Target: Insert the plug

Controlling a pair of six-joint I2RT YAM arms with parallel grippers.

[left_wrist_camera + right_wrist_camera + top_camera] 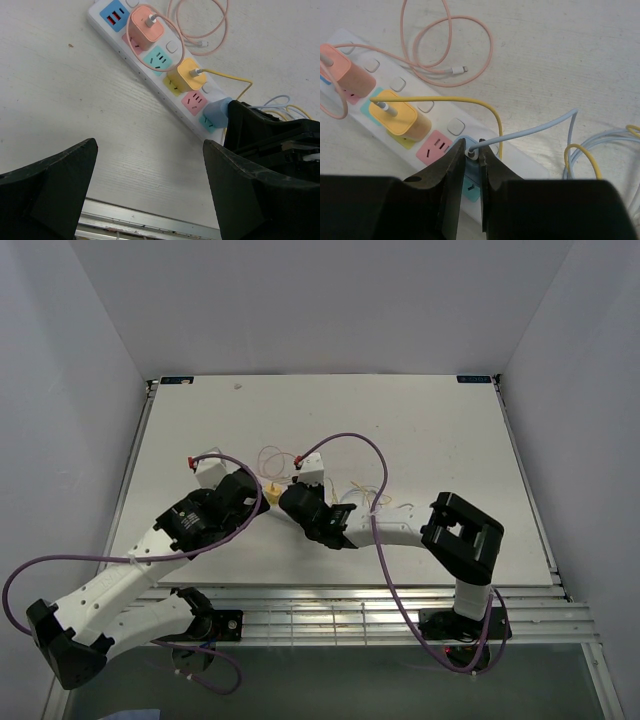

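Note:
A white power strip (131, 64) lies diagonally on the table, with a pink plug (146, 24) and a yellow plug (186, 75) standing in its sockets. At its near end a light-blue plug (473, 170) sits over the teal socket (470, 190). My right gripper (474, 150) is shut on the white cable connector at the top of this plug, one finger on each side. How deep the plug sits in the socket is hidden by the fingers. Its blue cable (540, 127) runs off to the right. My left gripper (150, 165) is open with nothing in it, hovering over bare table just left of the strip.
A free pink socket (436, 146) lies between the yellow plug (400, 117) and the blue one. A loose pink cable (450, 70) coils behind the strip. Blue and yellow cables (600, 150) loop at the right. The table's metal front edge (150, 220) is close under the left gripper.

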